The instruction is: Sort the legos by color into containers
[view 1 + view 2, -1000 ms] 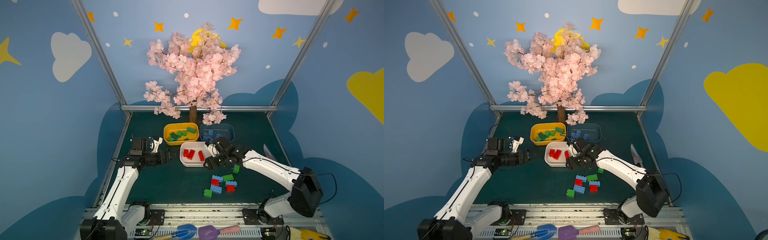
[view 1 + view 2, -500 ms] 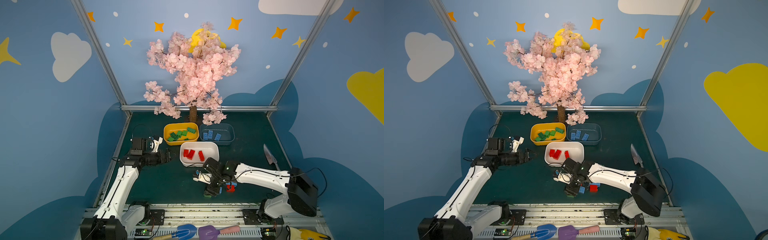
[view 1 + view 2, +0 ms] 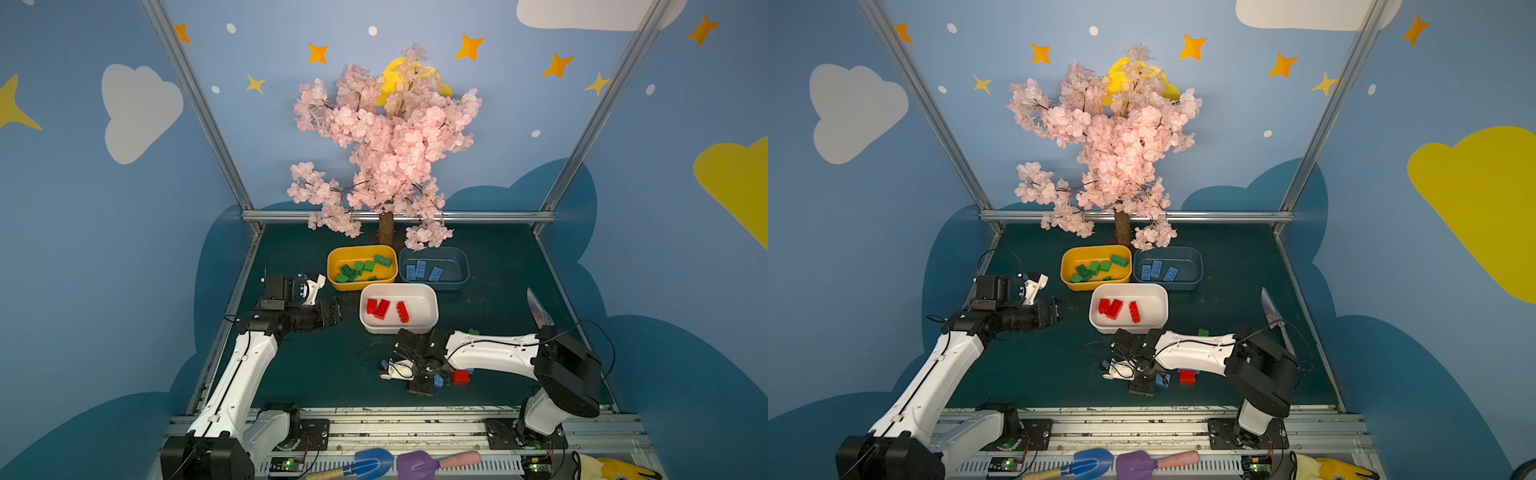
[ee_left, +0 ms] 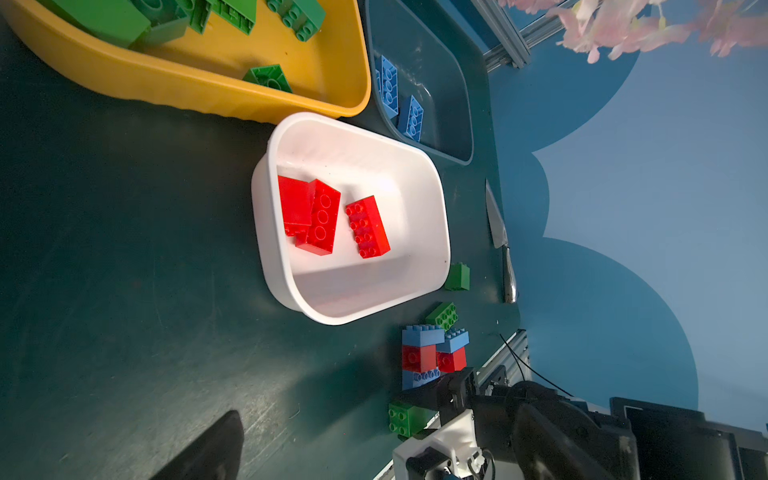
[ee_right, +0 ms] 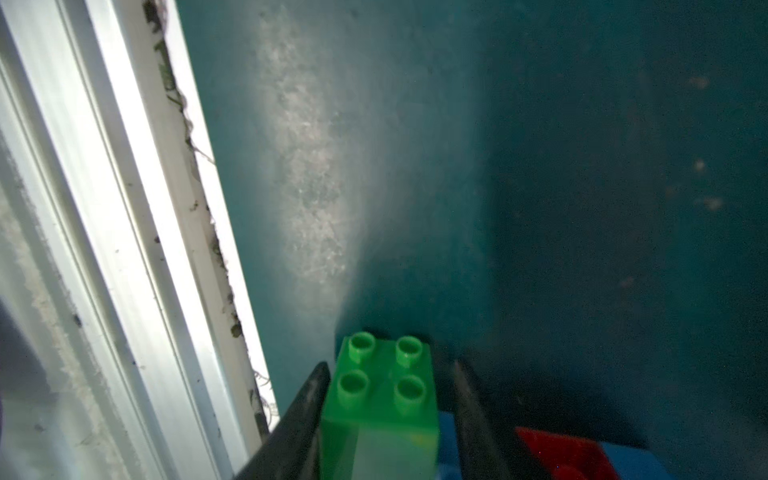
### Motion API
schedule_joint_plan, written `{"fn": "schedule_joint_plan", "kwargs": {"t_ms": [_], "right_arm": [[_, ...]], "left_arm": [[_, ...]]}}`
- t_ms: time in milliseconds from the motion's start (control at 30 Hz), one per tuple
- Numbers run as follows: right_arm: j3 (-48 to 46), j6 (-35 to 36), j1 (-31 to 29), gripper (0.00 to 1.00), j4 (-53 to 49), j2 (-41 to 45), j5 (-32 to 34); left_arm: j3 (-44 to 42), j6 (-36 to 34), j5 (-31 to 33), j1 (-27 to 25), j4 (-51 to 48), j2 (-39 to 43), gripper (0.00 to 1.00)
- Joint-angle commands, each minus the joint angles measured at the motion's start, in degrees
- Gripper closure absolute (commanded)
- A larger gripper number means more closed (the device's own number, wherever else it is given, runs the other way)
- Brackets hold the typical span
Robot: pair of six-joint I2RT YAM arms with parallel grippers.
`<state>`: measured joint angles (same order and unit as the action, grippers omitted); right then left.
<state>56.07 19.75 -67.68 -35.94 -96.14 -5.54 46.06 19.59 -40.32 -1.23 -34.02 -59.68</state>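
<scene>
brick (image 5: 380, 399) green | between right fingers (image 5: 301, 415) | table (image 5: 498, 166) edge near

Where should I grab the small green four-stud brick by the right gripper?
I'd take the green brick by its two opposite side walls, from above: it sits studs up on the mat, and the right gripper straddles those free sides.

The dark teal matted tabletop (image 3: 316, 374) carries three shallow plastic tubs near its back middle. A yellow-orange tub (image 3: 332, 268) and a slate-blue tub (image 3: 457, 266) sit side by side, and a white tub (image 3: 374, 326) sits just in front of both. A brown tree trunk (image 3: 385, 228) stands behind them. In front of the white tub, a small green brick (image 4: 457, 277) lies beside its wall. Another green studded brick (image 4: 444, 316) lies just beside a cluster of blue and red bricks (image 4: 419, 357). A silver-bladed knife (image 3: 538, 311) lies near the right edge.
</scene>
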Motion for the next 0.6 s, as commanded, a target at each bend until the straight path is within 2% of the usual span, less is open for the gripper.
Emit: {"fn": "schedule_joint_plan", "kwargs": {"t_ms": [0, 67, 167, 367, 567], "right_arm": [[1.9, 0.3, -0.4, 0.67, -2.4, 0.2, 1.9], [2.3, -0.8, 0.0, 0.74, -2.5, 1.6, 2.3], [3.5, -1.7, 1.5, 0.79, -2.6, 4.2, 1.6], [9.6, -7.0, 9.4, 0.83, -1.0, 7.3, -3.6], [17.8, -12.7, 18.3, 0.84, 3.6, 3.7, -10.9]], "left_arm": [[0.2, -1.2, 0.1, 0.2, -1.2, -0.4, 0.0], [0.2, -1.2, 0.1, 0.2, -1.1, -0.5, 0.0], [0.5, -1.1, 0.1, 0.2, -1.0, -0.6, 0.0], [0.6, -0.8, 0.2, 0.2, -0.5, -0.8, 0.0], [1.4, -1.0, 0.5, 0.2, -0.9, -0.4, 0.01]]}}
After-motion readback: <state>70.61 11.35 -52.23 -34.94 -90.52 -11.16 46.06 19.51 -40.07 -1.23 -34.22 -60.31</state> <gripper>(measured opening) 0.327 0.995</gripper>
